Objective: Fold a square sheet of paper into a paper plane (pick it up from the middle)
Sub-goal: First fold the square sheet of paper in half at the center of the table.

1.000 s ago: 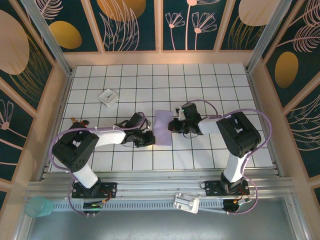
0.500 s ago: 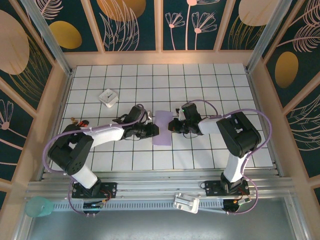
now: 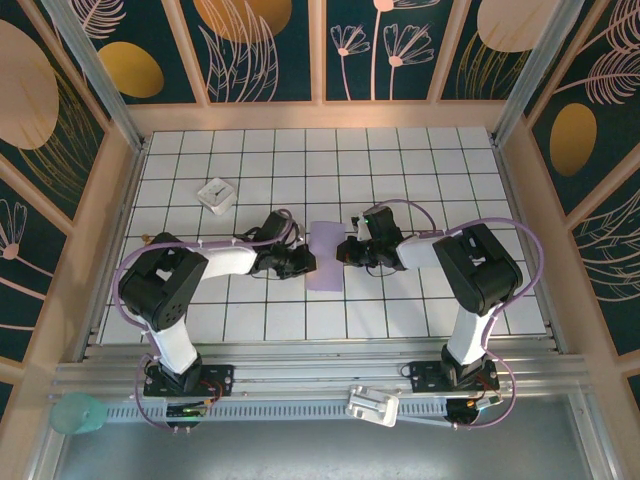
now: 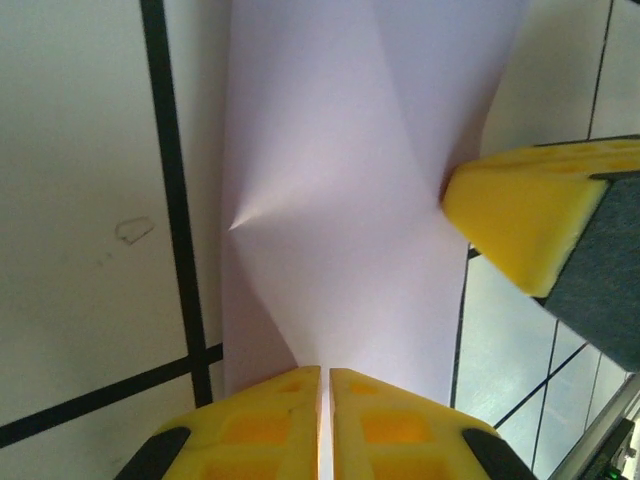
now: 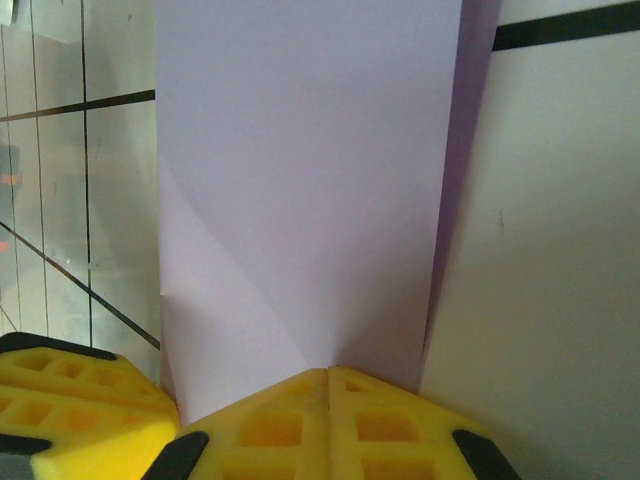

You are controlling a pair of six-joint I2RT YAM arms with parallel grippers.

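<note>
The square sheet of paper [image 3: 325, 270], a narrow folded strip, lies flat in the middle of the table [image 3: 420, 170]; it looks light, limp and easily creased, probably best pinched at its long edges. The left gripper [image 3: 305, 262] at its 9 o'clock and the right gripper [image 3: 344, 252] at 3 o'clock both meet those edges with the left jaws still closing and the right jaws closed

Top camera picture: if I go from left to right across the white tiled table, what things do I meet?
small white block → left gripper → purple paper → right gripper
</note>
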